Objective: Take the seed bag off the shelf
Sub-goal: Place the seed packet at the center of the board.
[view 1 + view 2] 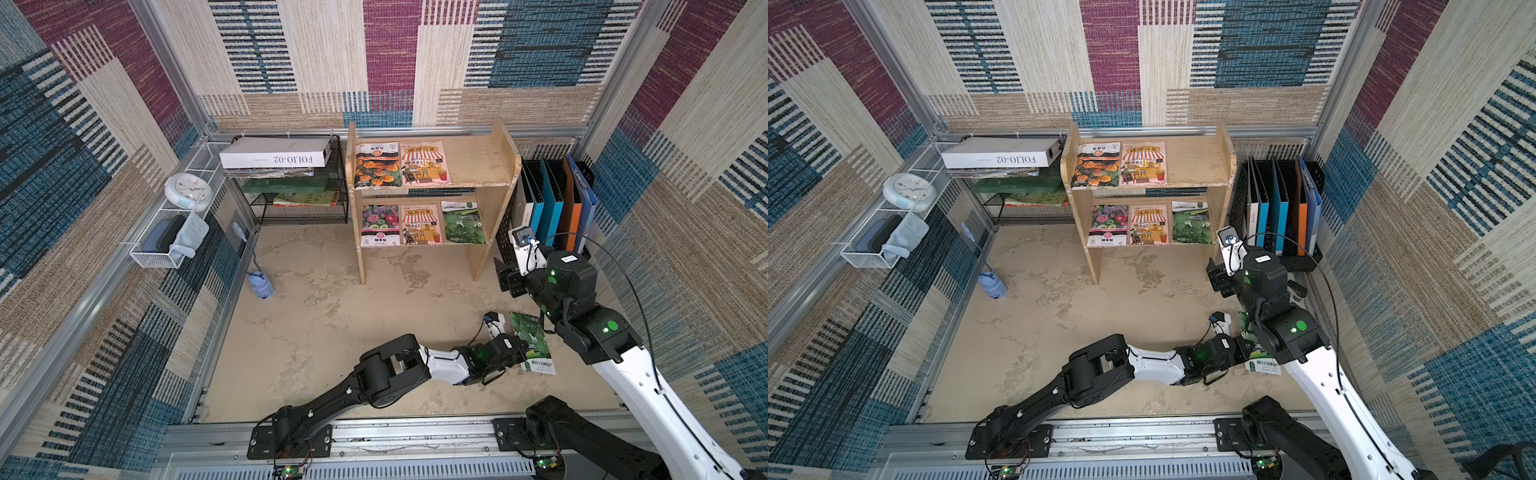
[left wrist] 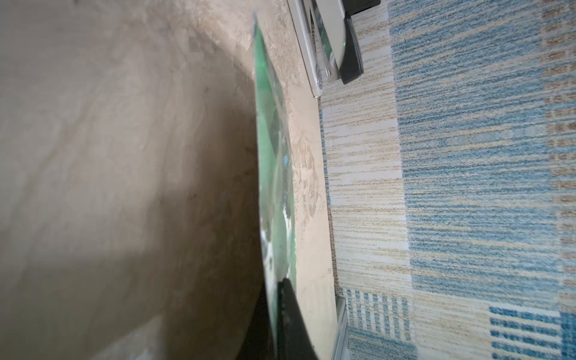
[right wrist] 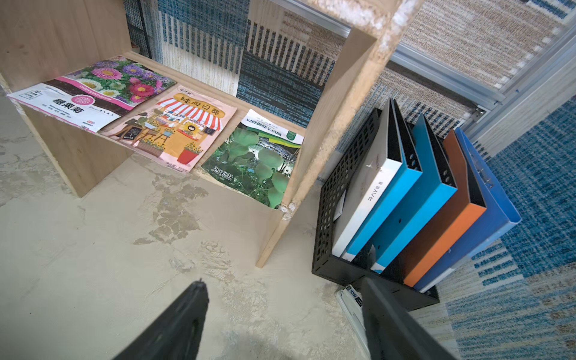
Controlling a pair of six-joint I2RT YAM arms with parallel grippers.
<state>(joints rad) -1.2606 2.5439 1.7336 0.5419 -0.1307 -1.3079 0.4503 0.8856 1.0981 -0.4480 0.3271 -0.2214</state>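
The left gripper [image 1: 524, 352] is fully closed on one edge of the green seed bag [image 1: 532, 341]. In the left wrist view a black finger [image 2: 290, 314] clamps the packet, which shows nearly edge-on. The bag is off the shelf [image 1: 490, 166], low over the table [image 1: 316, 332] in the lower right of both top views. I cannot tell whether its far end touches the surface.

The hold is thin and on a limp packet, so it could sag, twist or slide out if the arm swings quickly. The right arm's wrist [image 1: 1296, 332] hangs high and partly over the bag, so a lift there risks the two arms meeting.

The right gripper [image 3: 280, 311] stands wide open and holds nothing, high above the table in front of the shelf's right leg and the black file holder [image 3: 336, 187]. A careless move could knock either one, or brush the second green packet [image 3: 258, 165], which overhangs the lower tier's front edge.
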